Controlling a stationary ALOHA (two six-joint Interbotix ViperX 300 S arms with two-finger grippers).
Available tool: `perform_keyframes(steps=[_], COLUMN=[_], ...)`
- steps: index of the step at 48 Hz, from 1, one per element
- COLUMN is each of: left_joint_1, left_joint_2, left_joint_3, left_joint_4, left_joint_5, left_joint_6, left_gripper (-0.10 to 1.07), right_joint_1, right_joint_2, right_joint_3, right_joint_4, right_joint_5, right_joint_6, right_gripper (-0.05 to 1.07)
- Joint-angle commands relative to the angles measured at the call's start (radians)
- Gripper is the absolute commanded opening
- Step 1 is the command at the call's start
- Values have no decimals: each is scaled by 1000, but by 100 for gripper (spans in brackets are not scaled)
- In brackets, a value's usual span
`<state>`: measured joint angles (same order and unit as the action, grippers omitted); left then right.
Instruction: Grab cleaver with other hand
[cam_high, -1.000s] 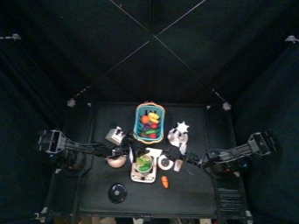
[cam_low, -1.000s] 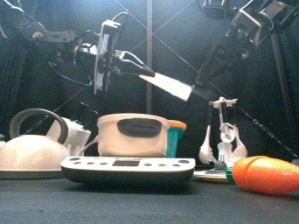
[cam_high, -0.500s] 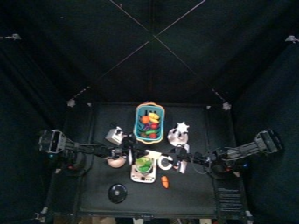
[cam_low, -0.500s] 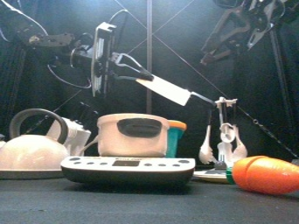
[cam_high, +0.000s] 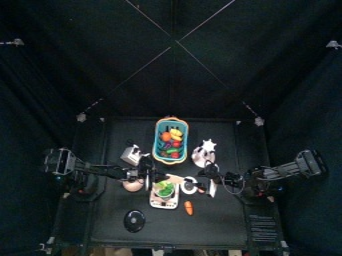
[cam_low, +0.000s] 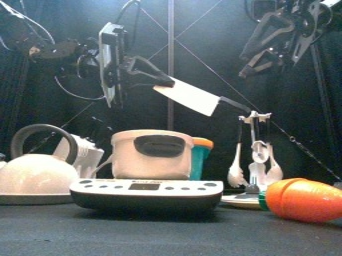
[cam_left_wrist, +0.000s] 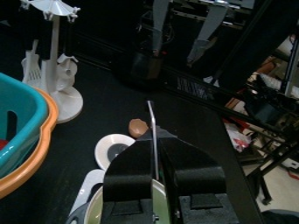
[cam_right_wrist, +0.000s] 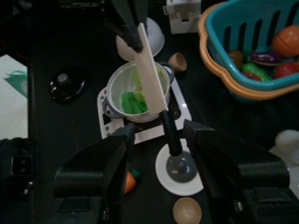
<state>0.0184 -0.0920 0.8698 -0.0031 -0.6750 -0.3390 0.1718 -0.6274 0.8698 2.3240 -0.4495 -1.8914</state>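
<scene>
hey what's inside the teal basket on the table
The teal basket holds colourful toy produce: red, orange and green pieces show in the top view, and the right wrist view shows an orange round piece. Anything underneath that top layer is covered.

top: overhead, far | front: table-level, near | wrists: close

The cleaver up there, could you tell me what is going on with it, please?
The left gripper holds the cleaver by its blade, in the air above the white pot and the kitchen scale. The right gripper hangs open, high on the other side, clear of the blade, so the handover has not happened yet.
</scene>
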Motion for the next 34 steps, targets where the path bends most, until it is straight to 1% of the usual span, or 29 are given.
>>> perform_keyframes(steps=[1, 7, 11, 17, 22, 29, 34], left_joint_1=[3, 5, 11, 20, 23, 21, 25], left_joint_2=[-8, -8, -8, -8, -8, -11, -15], left_joint_3=[-11, -11, -9, -9, -9, -9, -9], left_joint_4=[32, 72, 77, 77, 78, 81, 87], left_joint_5=[-12, -12, -12, -12, -12, -12, -21], left_joint_6=[2, 2, 2, 2, 2, 3, 9], left_gripper=[38, 38, 38, 38, 38, 38, 38], right_joint_1=[-18, -72, -114, -179, -183, -184, -183], right_joint_2=[-43, -106, -143, -175, -173, -161, -169], right_joint_3=[-5, 2, 6, 6, 11, -9, -8], right_joint_4=[3, 3, 2, 6, 9, 9, 6], right_joint_5=[26, 57, 77, 112, 121, 118, 77], right_joint_6=[-2, -3, -6, -11, -12, -15, -17], right_gripper=[84, 84, 84, 84, 84, 84, 84])
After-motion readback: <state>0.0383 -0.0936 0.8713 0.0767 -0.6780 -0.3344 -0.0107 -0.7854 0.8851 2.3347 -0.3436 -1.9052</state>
